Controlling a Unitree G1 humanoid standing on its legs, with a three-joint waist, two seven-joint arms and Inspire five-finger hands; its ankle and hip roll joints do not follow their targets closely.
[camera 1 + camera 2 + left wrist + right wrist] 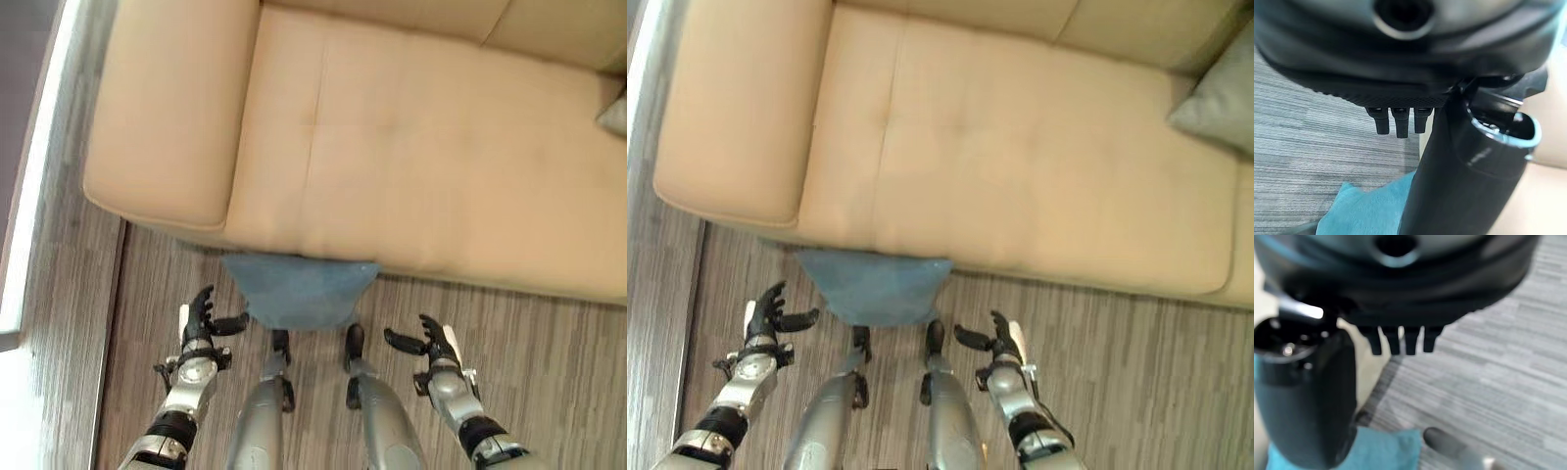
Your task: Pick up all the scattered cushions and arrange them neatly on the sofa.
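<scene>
A blue cushion (302, 289) lies on the floor against the front of the beige sofa (392, 147), partly tucked under its edge. My left hand (201, 318) hovers open just left of the cushion, thumb pointing toward it. Open too, my right hand (436, 345) hangs to the cushion's right, a little farther off. A grey cushion (1220, 98) rests on the sofa seat at the far right. The blue cushion (1366, 210) also shows past my left hand's fingers (1396, 122), and as a blue corner (1386, 448) in the right wrist view.
The sofa's wide left armrest (167, 108) stands ahead on the left. Striped grey wood-look floor (549, 343) stretches to the right of the cushion. A bright strip (29, 196) runs along the far left edge.
</scene>
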